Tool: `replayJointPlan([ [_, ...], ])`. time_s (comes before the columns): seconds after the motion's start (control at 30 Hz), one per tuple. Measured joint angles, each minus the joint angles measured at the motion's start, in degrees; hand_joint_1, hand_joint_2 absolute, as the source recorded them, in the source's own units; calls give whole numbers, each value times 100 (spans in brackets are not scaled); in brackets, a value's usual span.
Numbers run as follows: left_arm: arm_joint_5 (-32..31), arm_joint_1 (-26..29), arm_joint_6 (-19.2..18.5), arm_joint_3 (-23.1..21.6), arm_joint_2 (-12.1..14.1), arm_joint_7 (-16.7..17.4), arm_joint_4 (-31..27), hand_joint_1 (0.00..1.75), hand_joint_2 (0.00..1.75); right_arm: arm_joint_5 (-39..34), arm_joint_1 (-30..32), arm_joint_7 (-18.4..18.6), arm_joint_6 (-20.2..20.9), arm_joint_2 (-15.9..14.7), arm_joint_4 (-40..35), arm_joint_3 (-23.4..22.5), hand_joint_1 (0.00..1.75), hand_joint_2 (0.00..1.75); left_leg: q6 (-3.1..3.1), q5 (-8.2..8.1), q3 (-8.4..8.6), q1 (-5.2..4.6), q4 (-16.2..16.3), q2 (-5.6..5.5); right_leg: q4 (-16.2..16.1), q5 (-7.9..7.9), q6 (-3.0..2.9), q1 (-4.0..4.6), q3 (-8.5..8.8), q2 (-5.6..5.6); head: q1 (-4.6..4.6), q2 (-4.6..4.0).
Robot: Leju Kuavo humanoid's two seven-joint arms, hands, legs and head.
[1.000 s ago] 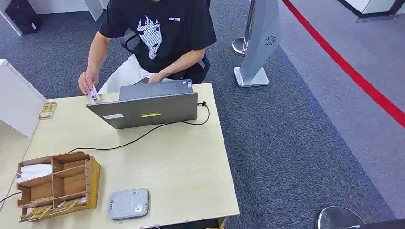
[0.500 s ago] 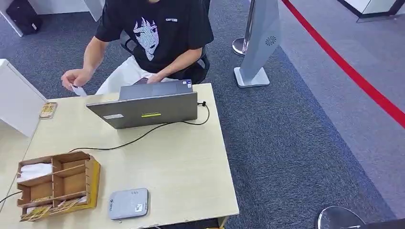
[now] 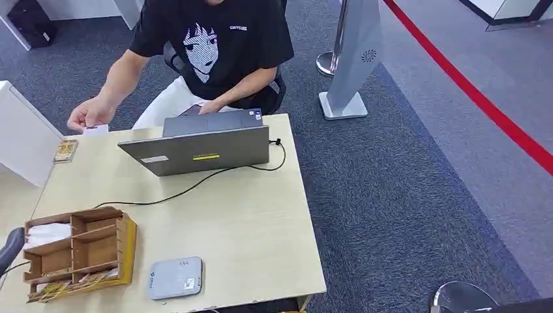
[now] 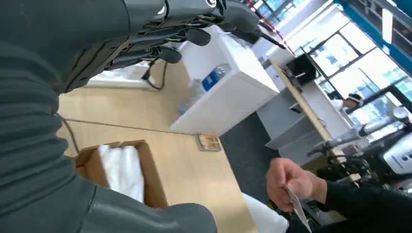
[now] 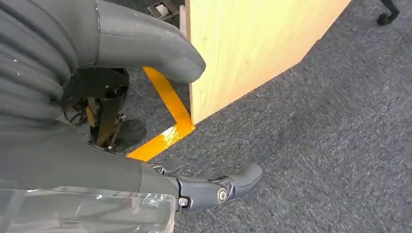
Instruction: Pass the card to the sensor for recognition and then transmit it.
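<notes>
Holding the card (image 3: 95, 129) is a person's hand (image 3: 90, 116), just past the tabletop's (image 3: 241, 215) far left corner.

You have bare tabletop between the laptop (image 3: 202, 149) and the grey sensor (image 3: 175, 278) near the front edge — the wooden organizer (image 3: 78, 251) takes the front-left corner, and a cable crosses the middle. Your left robot hand (image 4: 194, 29) is raised beside the organizer, fingers apart and holding nothing; your right robot hand (image 5: 214, 187) hangs low over the carpet beside the table's side panel, fingers spread, empty. The card is small, thin and white — pinched by the person's fingertips near a small box (image 3: 65, 150) at the tabletop's left edge.
</notes>
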Motion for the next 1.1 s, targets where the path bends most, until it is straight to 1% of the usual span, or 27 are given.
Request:
replayJointPlan([
  [0.27,-957,-839,-310,-704,662,376,160,0,175,83,-117,-127,-157,-55,125,321,0,175,-8,9,-3,3,0,1,1,8,-1,0,-5,2,-2,0],
  [0.4,-1470,-1261,-471,-1057,1035,579,260,0,175,85,-209,-207,-262,-107,201,524,0,175,-8,13,-5,3,0,2,1,14,1,1,-9,4,-2,0],
  [0.43,-1588,-1351,-502,-1136,1141,629,280,175,175,83,-230,-216,-290,-122,218,572,0,175,-8,14,-6,4,0,2,1,14,1,1,-9,4,0,0],
  [0.77,-2871,-2225,-852,-1901,2117,1121,485,175,175,57,-383,-383,-616,-352,402,1208,0,175,-10,19,-12,6,0,2,3,17,-1,1,-14,4,0,0],
  [0.97,-3692,-2609,-970,-2159,2722,1475,597,175,175,-48,-447,-489,-898,-544,483,1674,0,175,-14,25,-16,10,0,1,4,22,-9,3,-16,4,-2,0],
  [1.1,-4287,-2660,-946,-2216,3048,1737,605,175,175,-153,-457,-555,-1138,-684,505,2028,0,175,-15,26,-17,10,0,1,5,23,-10,3,-17,4,-2,0],
])
